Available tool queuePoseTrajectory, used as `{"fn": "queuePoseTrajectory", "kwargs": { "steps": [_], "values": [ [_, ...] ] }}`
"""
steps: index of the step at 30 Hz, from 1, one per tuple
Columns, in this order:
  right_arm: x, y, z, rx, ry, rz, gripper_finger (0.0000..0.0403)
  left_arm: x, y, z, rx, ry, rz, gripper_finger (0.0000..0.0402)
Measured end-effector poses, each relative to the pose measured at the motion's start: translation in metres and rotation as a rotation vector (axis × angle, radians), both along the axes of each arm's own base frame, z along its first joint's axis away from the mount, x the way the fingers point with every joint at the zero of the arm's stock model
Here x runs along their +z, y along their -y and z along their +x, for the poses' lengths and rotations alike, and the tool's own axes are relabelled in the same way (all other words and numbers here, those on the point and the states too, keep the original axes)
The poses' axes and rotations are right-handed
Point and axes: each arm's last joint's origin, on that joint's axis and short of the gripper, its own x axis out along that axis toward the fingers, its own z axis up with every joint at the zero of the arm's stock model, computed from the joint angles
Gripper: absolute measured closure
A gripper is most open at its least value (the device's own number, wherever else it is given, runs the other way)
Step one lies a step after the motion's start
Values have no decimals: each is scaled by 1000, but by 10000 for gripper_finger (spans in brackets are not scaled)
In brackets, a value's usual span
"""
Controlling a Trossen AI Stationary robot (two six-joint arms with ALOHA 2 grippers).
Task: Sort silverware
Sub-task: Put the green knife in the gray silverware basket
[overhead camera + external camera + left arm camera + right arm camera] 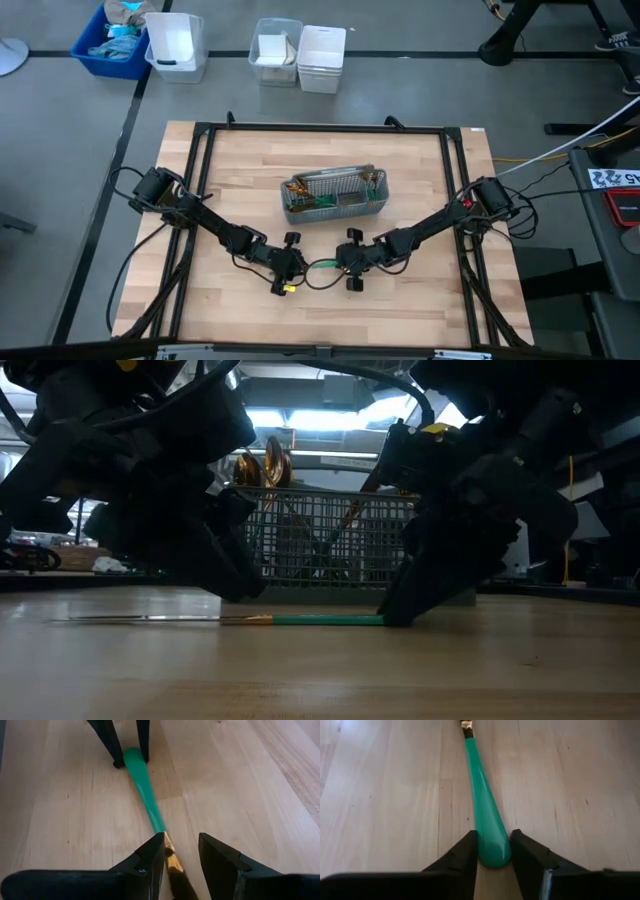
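1. One piece of silverware (318, 266) lies flat on the wooden table (420, 200), in front of the grey mesh caddy (333, 192), between my two grippers. Teal-green handle (487, 827), gold neck (172, 862). Knife, fork or spoon: cannot tell, head is hidden.
2. My right gripper (494, 851) is down at table level with a finger on each side of the handle's fat butt end. The pads look to be touching it. Whether the grip is firm yet, cannot tell.
3. My left gripper (182, 851) sits over the gold neck where it meets the handle. Jaws are apart and the metal runs in the gap close beside one finger; I read it as released, not gripping.
4. More gold-headed pieces stand upright in the caddy.
5. Handling, my judgement: light, rigid, slim. The handle looks glossy and tapers toward the neck, so it could slide or pivot in the jaws.
6. Best hold: the thick end of the handle, squarely across its width. Polished metal end is likely the more slippery choice.
7. Risk: lying flat on the board leaves little clearance under it; fingertips may scrape wood or flick the piece sideways.
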Motion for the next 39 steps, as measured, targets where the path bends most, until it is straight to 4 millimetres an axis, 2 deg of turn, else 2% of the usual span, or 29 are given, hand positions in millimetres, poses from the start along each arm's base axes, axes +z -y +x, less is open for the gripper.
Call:
{"fn": "queuePoseTrajectory", "kwargs": {
  "steps": [15, 23, 39],
  "values": [
    [1, -1, 2, -73, 21, 81, 295, 0, -1, 0, 36, 5, -3, 288],
    [2, -3, 3, -103, 14, 166, 295, -14, -2, 1, 83, -18, 50, 288],
    [3, -4, 5, -216, -4, 325, 294, -16, -2, 2, 109, -23, 30, 288]
  ]
}}
